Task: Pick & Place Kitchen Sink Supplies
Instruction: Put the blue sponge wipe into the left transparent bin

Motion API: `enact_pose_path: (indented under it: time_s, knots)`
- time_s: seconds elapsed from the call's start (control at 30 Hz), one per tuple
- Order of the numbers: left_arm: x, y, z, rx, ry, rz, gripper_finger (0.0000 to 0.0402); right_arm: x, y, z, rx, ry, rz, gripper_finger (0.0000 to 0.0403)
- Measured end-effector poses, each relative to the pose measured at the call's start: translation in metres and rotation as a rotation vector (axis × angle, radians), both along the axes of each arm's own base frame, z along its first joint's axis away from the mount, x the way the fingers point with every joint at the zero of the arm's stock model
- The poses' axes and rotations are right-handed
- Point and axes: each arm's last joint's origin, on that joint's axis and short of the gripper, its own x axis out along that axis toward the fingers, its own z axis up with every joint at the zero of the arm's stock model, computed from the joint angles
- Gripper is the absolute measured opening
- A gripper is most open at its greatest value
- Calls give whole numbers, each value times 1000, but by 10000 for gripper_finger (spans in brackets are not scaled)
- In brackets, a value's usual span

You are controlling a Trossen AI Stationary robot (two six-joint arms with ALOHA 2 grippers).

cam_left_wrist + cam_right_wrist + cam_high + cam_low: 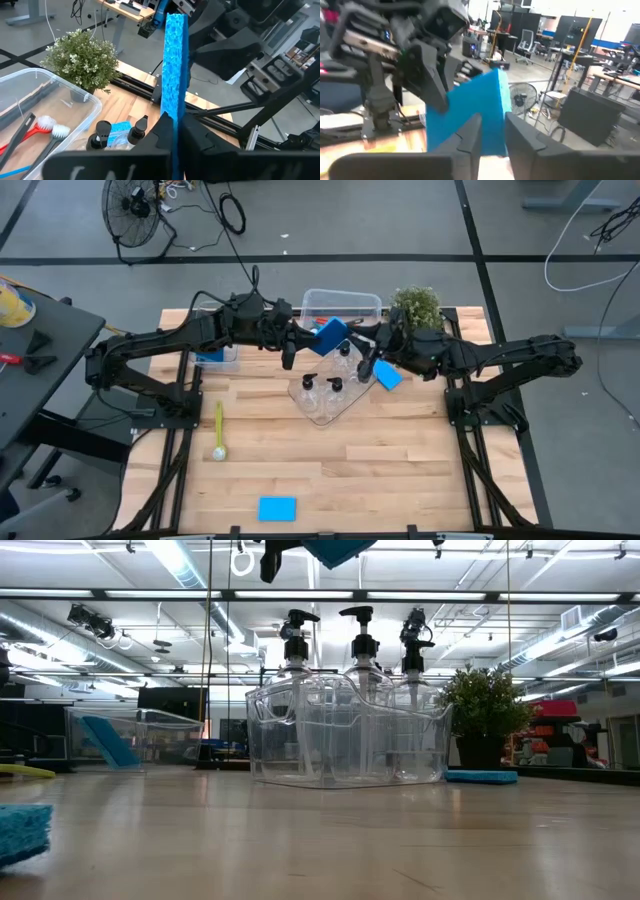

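The blue sponge (329, 336) is being held in mid-air above the clear tray (325, 408), pinched edgewise in the shut left gripper (312, 340). It is being slackened from the right gripper (352, 343); withdrawal should be made straight, without twisting.

Tray (312, 412) with four pump bottles (336, 386) mid-table; bin (340, 304) behind it, plant (416, 306) right of bin. Brush (219, 430) left; sponge (277, 508) at front edge.

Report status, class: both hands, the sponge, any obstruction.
Left hand shut on blue sponge, held in the air over clear tray. Right hand at sponge's far end, grip unclear. Pump bottles directly below.
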Motion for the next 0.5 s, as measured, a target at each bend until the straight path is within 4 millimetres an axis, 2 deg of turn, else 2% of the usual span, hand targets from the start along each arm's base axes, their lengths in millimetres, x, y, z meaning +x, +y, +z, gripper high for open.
enact_pose_path:
  time_s: [0.33,0.5]
  knots:
    - [0,1,0,-1,3,5,16,0,2,9,7,-97,60,204]
    - [-2,6,-1,21,14,22,10,-1,2,12,8,-117,58,240]
